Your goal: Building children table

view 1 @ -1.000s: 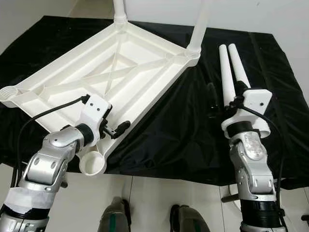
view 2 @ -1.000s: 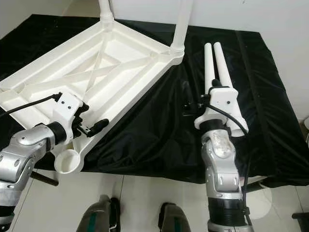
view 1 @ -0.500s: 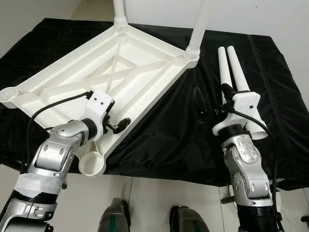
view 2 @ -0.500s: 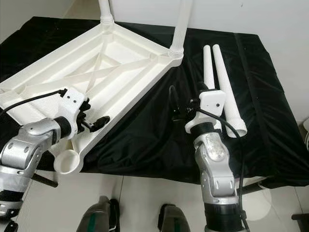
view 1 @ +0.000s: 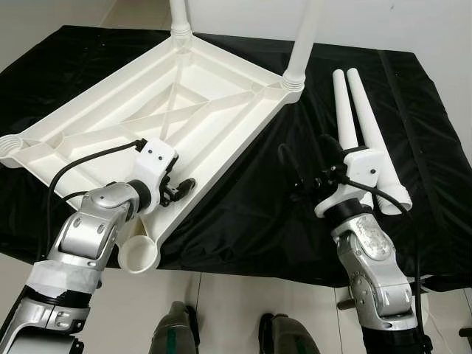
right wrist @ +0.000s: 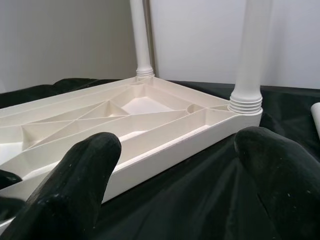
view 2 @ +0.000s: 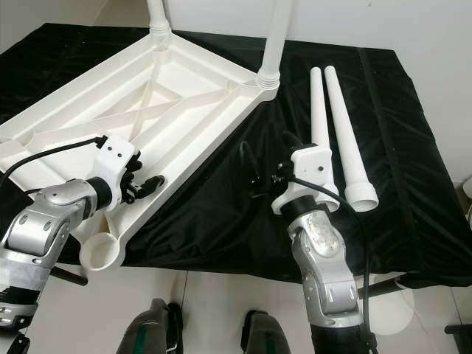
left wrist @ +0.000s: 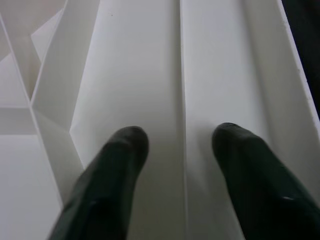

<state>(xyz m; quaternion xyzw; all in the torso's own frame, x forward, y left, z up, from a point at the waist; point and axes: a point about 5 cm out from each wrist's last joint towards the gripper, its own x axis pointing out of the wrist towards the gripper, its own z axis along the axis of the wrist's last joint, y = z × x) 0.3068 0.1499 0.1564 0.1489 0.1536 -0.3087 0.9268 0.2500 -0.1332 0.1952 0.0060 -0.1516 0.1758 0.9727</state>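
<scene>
A white plastic table top point(view 1: 103, 114) lies upside down on a black cloth point(view 1: 243, 199). Two white legs stand screwed into its far corners point(view 1: 180, 16) point(view 1: 303, 44). Its near corner socket point(view 1: 139, 255) and left corner socket point(view 1: 9, 144) are empty. Two loose white legs point(view 1: 345, 110) point(view 1: 375, 136) lie side by side on the cloth at the right. My left gripper point(view 1: 179, 189) is open at the top's near long edge, its fingers point(left wrist: 122, 150) either side of a rib. My right gripper point(view 1: 307, 159) hovers open over the cloth between the top and the loose legs.
The cloth-covered surface ends just before me, with pale floor tiles and my feet point(view 1: 177, 333) below its front edge. A white wall point(view 1: 398, 22) rises behind the far edge. Bare black cloth lies right of the loose legs.
My right gripper has swung left, off the loose legs and toward the table top. My left gripper has edged slightly forward along the near rim.
</scene>
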